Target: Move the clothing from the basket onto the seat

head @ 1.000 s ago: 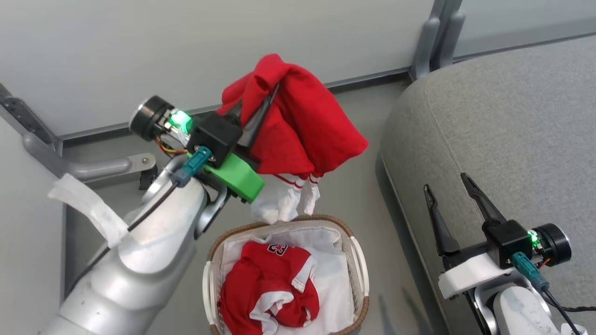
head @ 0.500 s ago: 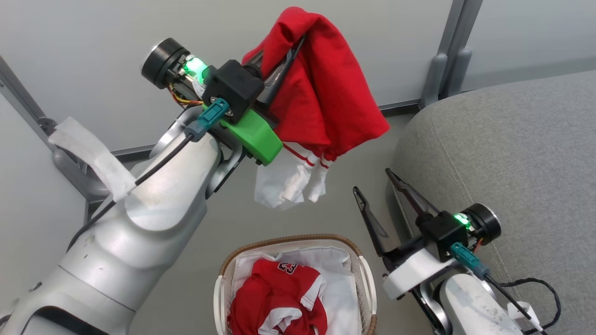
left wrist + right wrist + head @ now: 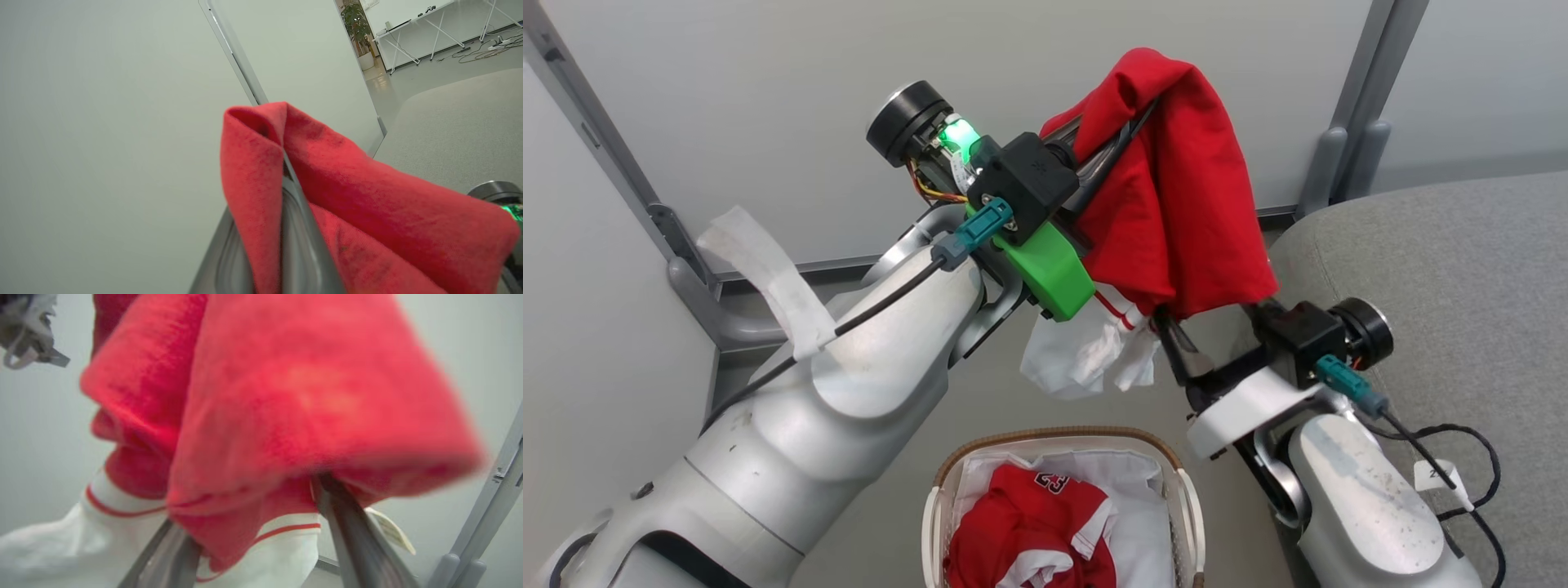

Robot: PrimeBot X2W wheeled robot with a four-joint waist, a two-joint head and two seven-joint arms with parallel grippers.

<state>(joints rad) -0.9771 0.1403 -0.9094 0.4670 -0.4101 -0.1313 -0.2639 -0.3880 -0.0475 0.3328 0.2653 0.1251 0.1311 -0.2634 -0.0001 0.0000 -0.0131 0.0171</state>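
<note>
Now pinches a red garment [image 3: 1184, 212] in the left gripper [image 3: 1137, 122] above the basket [image 3: 1054, 435], with the right gripper [image 3: 247, 510] spread wide around its hem.

Soft, even light is falling everywhere, throwing faint shadows. The red garment [image 3: 286, 396] is blurring in the right wrist view; the head view is showing crisp.

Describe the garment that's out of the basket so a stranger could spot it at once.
Left of the grey sofa seat, above the basket, the left pincer holds up a red garment. Unlike the red jersey numbered 23 in the basket, it hangs in the air and ends in white, red-striped cuffs.
</note>
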